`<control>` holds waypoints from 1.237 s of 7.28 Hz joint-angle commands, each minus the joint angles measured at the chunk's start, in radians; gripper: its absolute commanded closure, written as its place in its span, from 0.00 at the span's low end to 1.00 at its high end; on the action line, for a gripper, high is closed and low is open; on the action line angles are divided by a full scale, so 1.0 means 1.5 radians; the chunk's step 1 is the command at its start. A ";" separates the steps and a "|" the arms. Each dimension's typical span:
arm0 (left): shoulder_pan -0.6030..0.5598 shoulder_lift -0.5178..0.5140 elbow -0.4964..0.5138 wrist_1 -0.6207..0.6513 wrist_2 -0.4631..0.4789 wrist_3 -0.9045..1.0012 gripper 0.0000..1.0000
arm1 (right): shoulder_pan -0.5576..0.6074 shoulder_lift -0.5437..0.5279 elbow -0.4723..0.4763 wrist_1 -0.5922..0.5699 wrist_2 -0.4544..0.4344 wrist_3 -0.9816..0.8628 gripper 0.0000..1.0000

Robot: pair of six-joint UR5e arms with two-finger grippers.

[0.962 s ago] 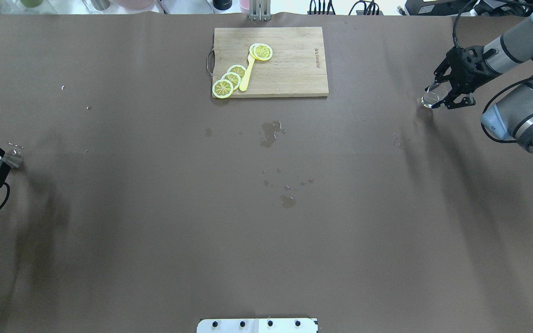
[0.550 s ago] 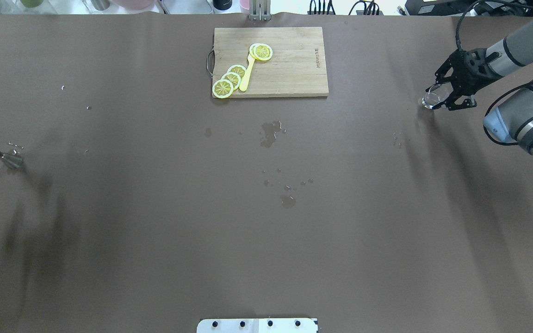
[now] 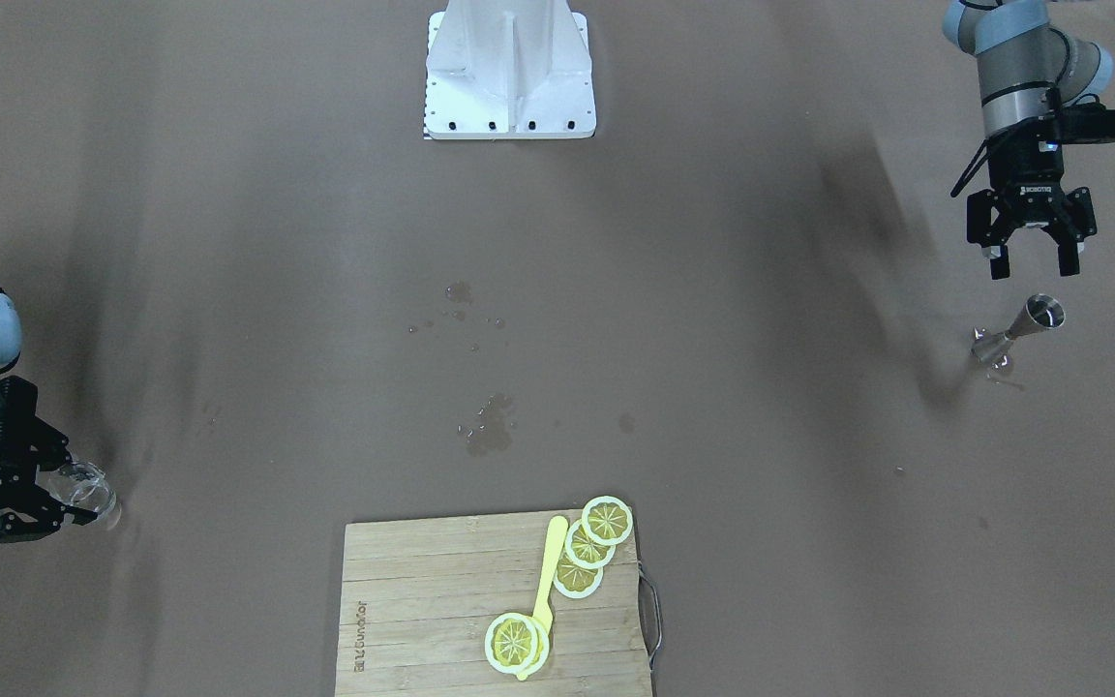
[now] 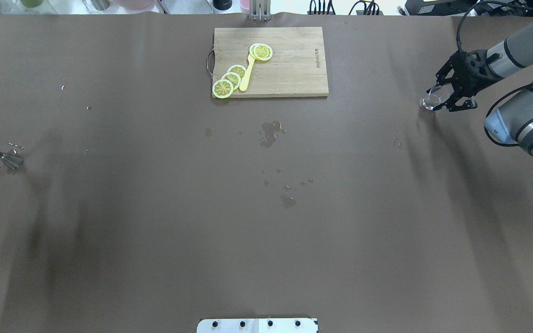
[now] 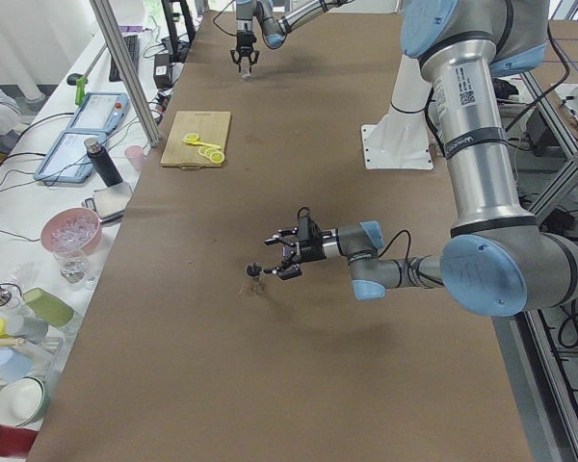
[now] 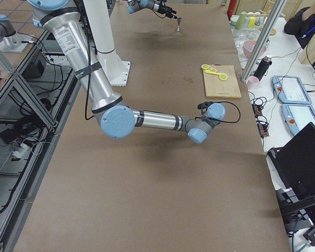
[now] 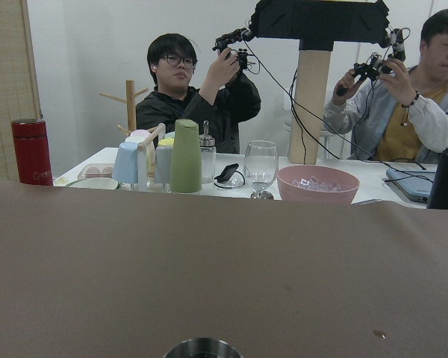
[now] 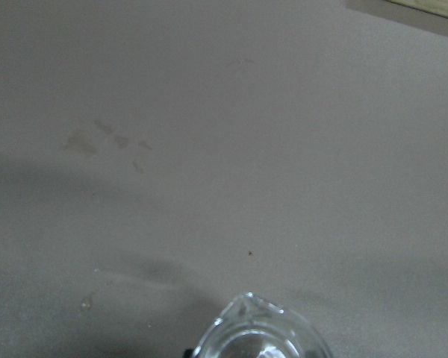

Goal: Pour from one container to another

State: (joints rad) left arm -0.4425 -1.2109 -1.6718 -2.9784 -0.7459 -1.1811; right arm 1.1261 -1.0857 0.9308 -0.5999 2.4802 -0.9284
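Observation:
The steel jigger stands upright on the brown table at my far left, also seen in the overhead view. My left gripper hangs open just behind it, apart from it and with nothing between its fingers. Only the jigger's rim shows at the bottom of the left wrist view. At my far right the clear glass sits between the fingers of my right gripper, which is shut on it low over the table. The glass rim fills the bottom of the right wrist view.
A wooden cutting board with lemon slices and a yellow utensil lies at the far middle. Wet spots mark the table's centre. The robot base stands at the near edge. Cups and operators are beyond the far edge.
My left gripper has drawn back from the jigger toward the table's left edge, leaving the jigger standing. The right arm shifted slightly while the glass stayed where it was.

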 commanded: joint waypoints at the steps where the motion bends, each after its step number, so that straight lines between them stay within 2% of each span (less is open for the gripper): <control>1: -0.076 0.000 -0.031 -0.004 -0.123 0.093 0.01 | 0.000 -0.003 -0.001 -0.001 -0.001 0.000 1.00; 3: -0.156 -0.026 -0.035 0.003 -0.253 0.162 0.01 | 0.000 -0.003 -0.001 0.000 0.001 0.033 1.00; 4: -0.204 -0.046 -0.035 0.030 -0.337 0.191 0.01 | 0.000 -0.003 0.000 0.000 0.001 0.045 0.97; 6: -0.299 -0.102 -0.033 0.109 -0.506 0.236 0.01 | 0.000 -0.003 0.001 0.000 0.001 0.061 0.72; 8: -0.396 -0.169 -0.004 0.158 -0.658 0.397 0.01 | 0.000 -0.002 0.002 0.000 0.002 0.069 0.60; 9: -0.461 -0.197 0.022 0.196 -0.745 0.418 0.01 | 0.000 -0.002 0.003 0.000 0.005 0.070 0.44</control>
State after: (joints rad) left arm -1.0185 -1.4469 -1.6813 -2.7493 -1.7000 -0.6346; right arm 1.1259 -1.0893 0.9344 -0.5998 2.4844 -0.8271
